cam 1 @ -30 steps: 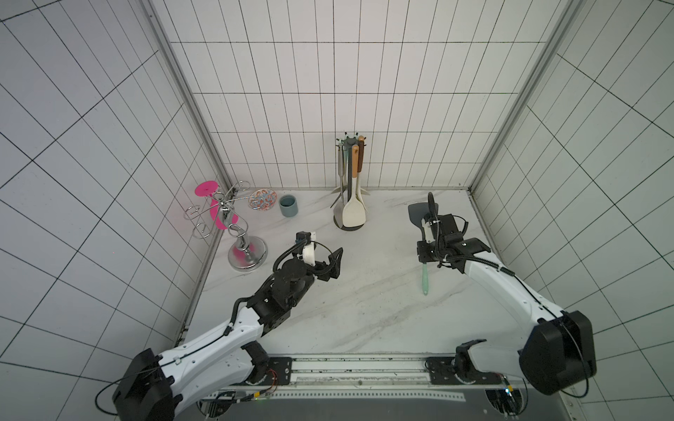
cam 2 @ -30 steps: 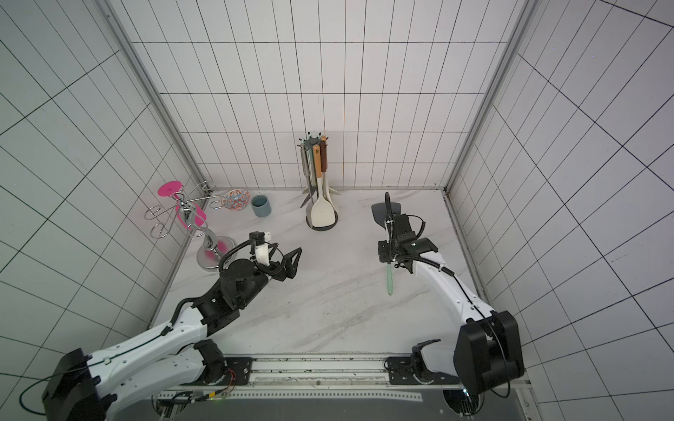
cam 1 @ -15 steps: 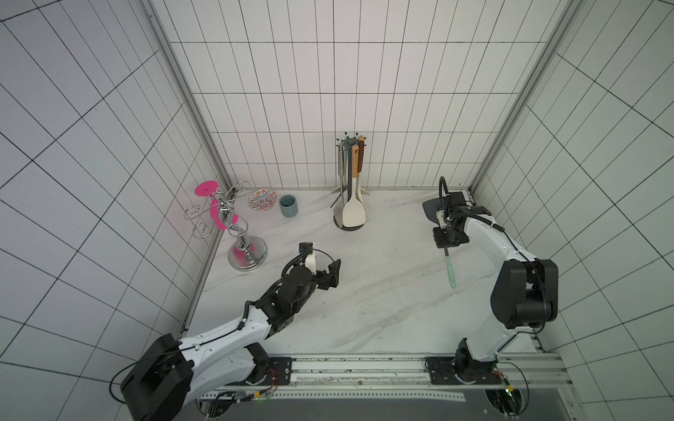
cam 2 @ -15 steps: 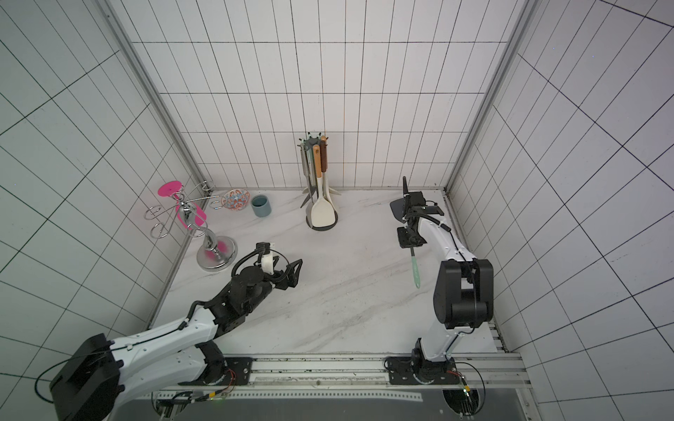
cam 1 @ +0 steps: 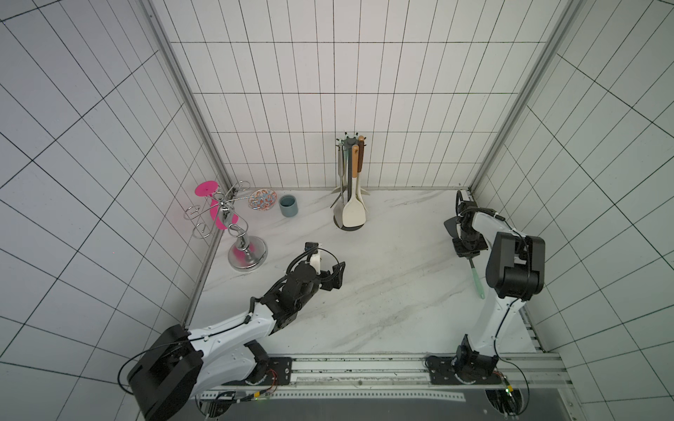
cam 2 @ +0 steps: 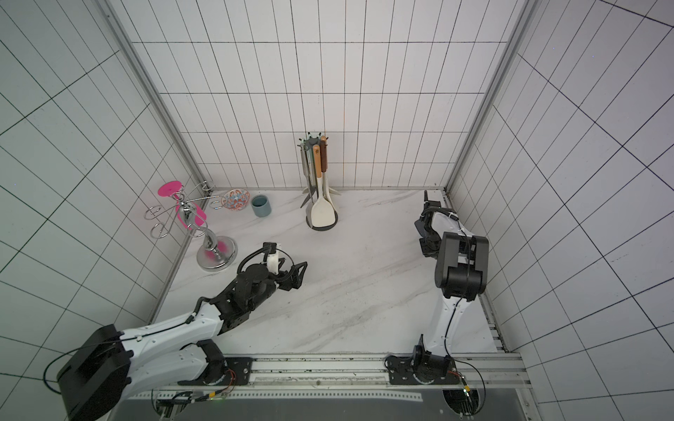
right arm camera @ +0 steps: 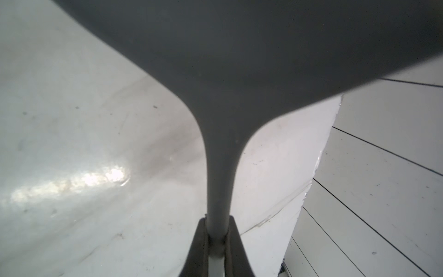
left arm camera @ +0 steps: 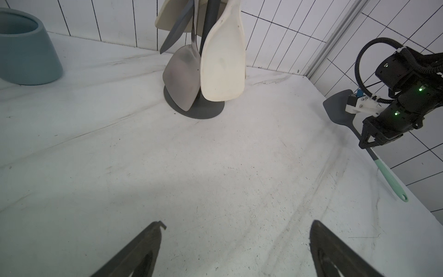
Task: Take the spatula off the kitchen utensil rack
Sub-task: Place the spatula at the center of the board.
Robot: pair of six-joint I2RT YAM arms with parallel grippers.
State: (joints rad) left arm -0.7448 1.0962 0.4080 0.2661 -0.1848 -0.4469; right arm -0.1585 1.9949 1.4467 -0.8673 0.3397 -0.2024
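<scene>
Since the spatula point(cam 1: 476, 280) sits in the right gripper point(cam 1: 469, 252) near the right-hand wall, well apart from the kitchen utensil rack point(cam 1: 349, 171) by the back wall, the lifting-off looks done and the setting-down is the step in hand. In both top views the rack stands upright with other tools hanging from its crown. The left gripper point(cam 1: 336, 276) hovers over the middle of the marble table point(cam 1: 383, 310), jaws spread wide and empty.

From the left wrist, the rack's round base point(left arm camera: 208, 112) carries a cream turner point(left arm camera: 223, 67) and a steel turner point(left arm camera: 182, 79) just above it, with a blue cup point(left arm camera: 26, 50) off to one side. The spatula slants with its dark blade raised and its mint handle sloping down toward the table. Whether the handle's tip touches the surface, I cannot tell.

From the right wrist, the jaws are pinched tight on the spatula's grey neck, just below where the blade flares, with marble beneath.

The next move, as I judge it, calls for lowering the spatula until it lies flat, then parting the jaws. The wall is close, so the blade needs room.
</scene>
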